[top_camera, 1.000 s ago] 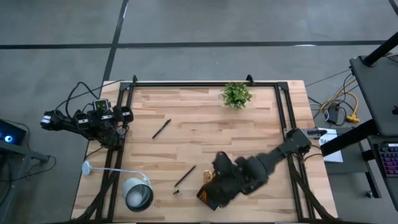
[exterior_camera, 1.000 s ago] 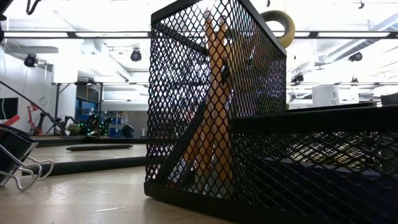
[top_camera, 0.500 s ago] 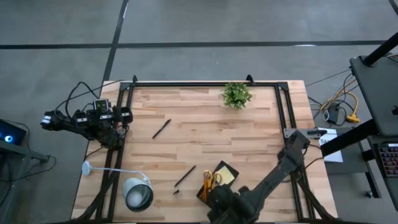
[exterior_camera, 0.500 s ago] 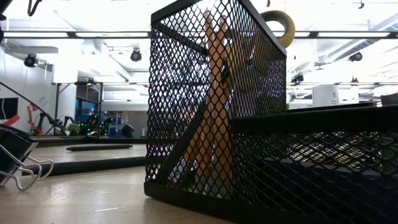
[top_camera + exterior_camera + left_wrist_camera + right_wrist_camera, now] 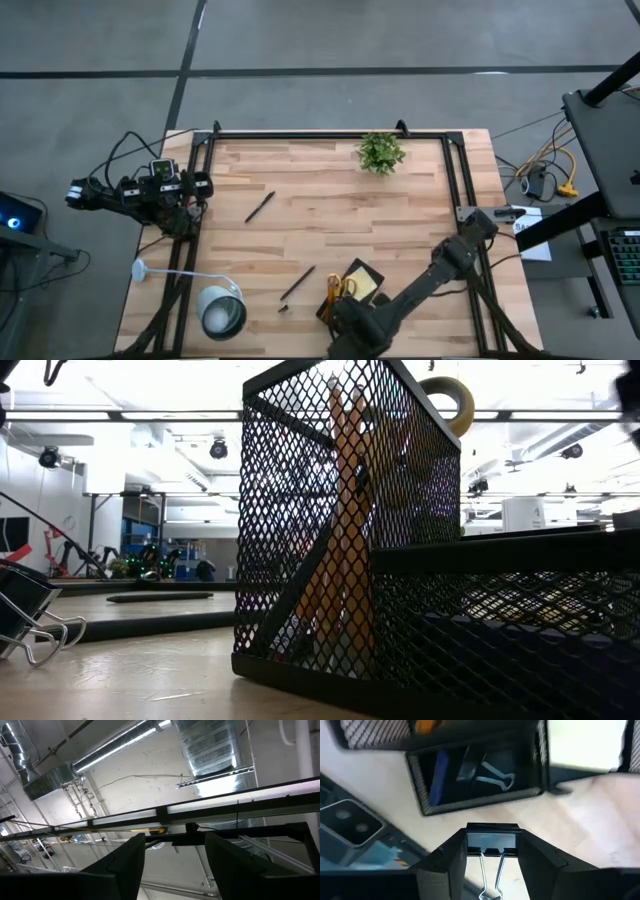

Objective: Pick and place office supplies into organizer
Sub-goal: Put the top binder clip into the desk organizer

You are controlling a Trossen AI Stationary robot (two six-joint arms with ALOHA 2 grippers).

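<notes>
1. Looking from the left, you see the left gripper (image 5: pixel 85 193) parked off the table edge, its fingers (image 5: pixel 122 865) partly open and holding nothing. It just waits.
2. Next come the round lamp (image 5: pixel 222 312), two black pens (image 5: pixel 260 207) (image 5: pixel 297 283) and a tiny dark piece (image 5: pixel 284 309), all loose on the wooden table (image 5: pixel 320 210).
3. Then you reach the black mesh organizer (image 5: pixel 350 290) near the front edge. The yellow scissors (image 5: pixel 337 291) and sticky-note pad (image 5: pixel 364 284) sit inside; orange pencils (image 5: pixel 345 520) stand in its tall cup.
4. Just beside it, your right gripper (image 5: pixel 492 851) pinches a black binder clip (image 5: pixel 492 840), likely to drop it in the small compartment where another clip (image 5: pixel 492 775) lies.
</notes>
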